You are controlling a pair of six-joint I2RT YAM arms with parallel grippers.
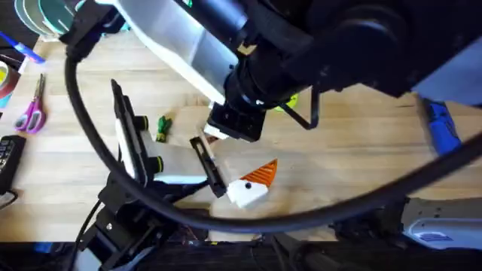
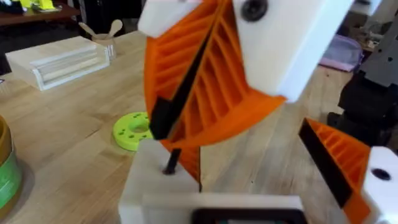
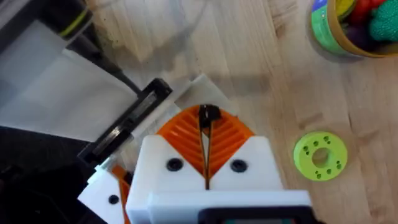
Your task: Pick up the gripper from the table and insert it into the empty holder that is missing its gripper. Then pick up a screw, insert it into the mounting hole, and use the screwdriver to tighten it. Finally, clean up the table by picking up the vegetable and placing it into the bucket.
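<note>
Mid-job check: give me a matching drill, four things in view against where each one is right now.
Things:
1. pink-handled scissors
2. stubby screwdriver with bright-blue handle
3. small black screw
4. flat lime-green round disc with holes

Places:
A. pinched between the orange pads of the right gripper
B. lying flat near the round yellow bucket
C. at the left side of the wooden table
D. at the right side of the table

Pairs: 1-C; 2-D; 3-A; 4-B
</note>
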